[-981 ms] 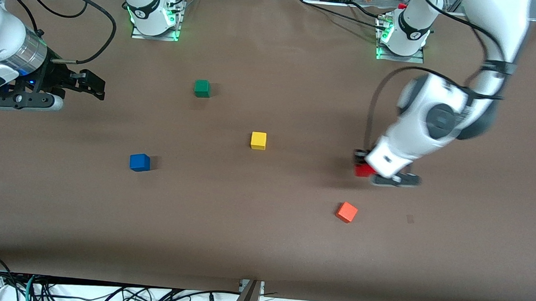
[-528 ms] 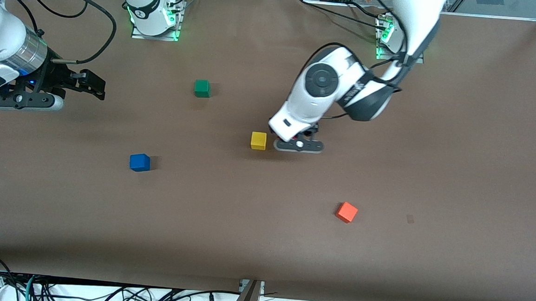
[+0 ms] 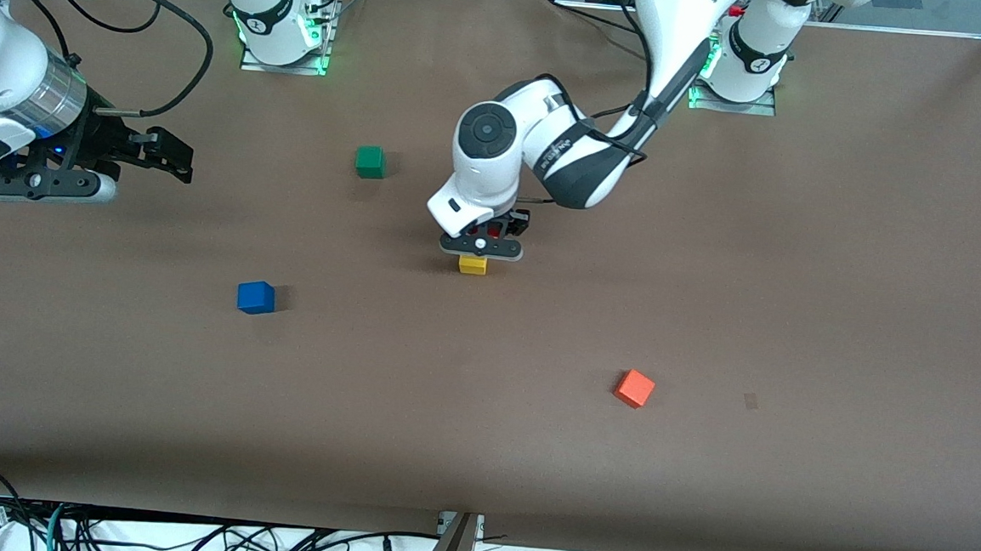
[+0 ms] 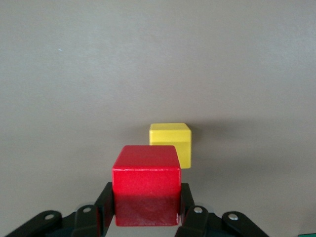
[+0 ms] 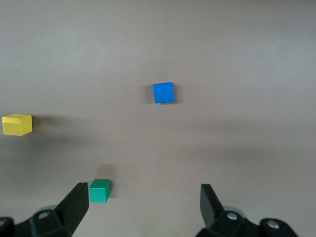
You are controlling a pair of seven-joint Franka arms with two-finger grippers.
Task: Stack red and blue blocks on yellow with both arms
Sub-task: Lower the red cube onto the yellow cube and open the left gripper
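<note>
The orange cube (image 3: 635,388) lies nearest the front camera, toward the left arm's end, and plays no part. Farther back, the blue block (image 3: 256,297) sits alone toward the right arm's end, untouched.

At mid-table the yellow cube (image 3: 472,265) rests on the table, and the left gripper (image 3: 482,245) hangs right over it, clamped on the red block (image 4: 146,183). In the left wrist view red sits between the two fingers (image 4: 104,202), above yellow; whether the faces are square to each other is hard to judge from here.

To set it well, I would centre red over yellow, line up the edges, lower straight until the faces meet, then release and lift straight up so nothing drags.

The green cube (image 3: 370,162) lies farther from the front camera still. The right gripper (image 3: 136,156) waits with fingers spread wide, holding nothing, over the table at the right arm's end; blue is its job next.
</note>
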